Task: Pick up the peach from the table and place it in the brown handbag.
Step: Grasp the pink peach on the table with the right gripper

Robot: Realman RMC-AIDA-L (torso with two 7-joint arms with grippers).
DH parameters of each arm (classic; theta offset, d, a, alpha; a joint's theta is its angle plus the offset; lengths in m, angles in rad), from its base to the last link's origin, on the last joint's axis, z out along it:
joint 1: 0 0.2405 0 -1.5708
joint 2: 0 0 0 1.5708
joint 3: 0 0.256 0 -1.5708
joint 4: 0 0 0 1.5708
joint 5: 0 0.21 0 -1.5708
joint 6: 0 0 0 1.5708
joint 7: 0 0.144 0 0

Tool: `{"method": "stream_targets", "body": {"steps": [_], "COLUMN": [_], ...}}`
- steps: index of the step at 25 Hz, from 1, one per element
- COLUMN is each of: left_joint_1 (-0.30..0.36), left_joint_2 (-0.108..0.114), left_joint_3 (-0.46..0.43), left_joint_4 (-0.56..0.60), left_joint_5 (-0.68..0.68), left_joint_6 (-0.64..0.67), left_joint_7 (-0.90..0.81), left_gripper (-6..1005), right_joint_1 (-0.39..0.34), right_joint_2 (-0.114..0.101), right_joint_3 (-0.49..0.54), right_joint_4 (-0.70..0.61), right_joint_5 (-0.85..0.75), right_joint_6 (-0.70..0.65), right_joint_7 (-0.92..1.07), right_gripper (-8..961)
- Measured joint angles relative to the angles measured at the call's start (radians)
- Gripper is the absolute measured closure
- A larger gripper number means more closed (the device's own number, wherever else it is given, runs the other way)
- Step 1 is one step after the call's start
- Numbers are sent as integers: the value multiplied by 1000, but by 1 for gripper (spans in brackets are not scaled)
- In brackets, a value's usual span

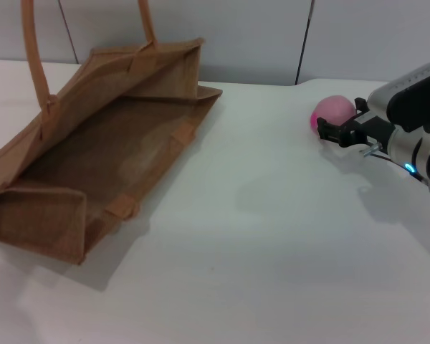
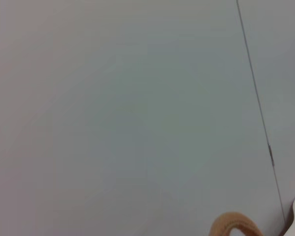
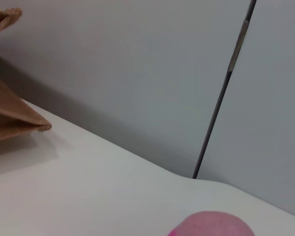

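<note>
Head view, round pink peach [image 1: 332, 111], magenta blush

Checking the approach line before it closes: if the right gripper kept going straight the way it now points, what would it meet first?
Most likely the peach. The right gripper points toward the table's far side with the peach just ahead of it, possibly already touching; depth is unclear. The bag lies well off that line.
</note>
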Motion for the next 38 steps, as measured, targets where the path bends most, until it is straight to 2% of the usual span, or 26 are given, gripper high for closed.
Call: {"method": "stream_targets", "body": {"steps": [33, 38], "left_joint_1": [-10, -4], "left_joint_2": [0, 0], "left_joint_3": [4, 36], "left_joint_4": [-8, -8], "left_joint_5": [-17, -16], "left_joint_6": [-1, 8], "left_joint_7": [-1, -4], "left_gripper": [894, 894], "right_joint_1": [20, 22], "right_joint_2": [6, 6], "right_joint_3": [-10, -6], "right_joint_4": [23, 32], "right_joint_5": [7, 7], "right_joint_6": [13, 31], "right_joint_7": [23, 35], "right_gripper": [146, 294]}}
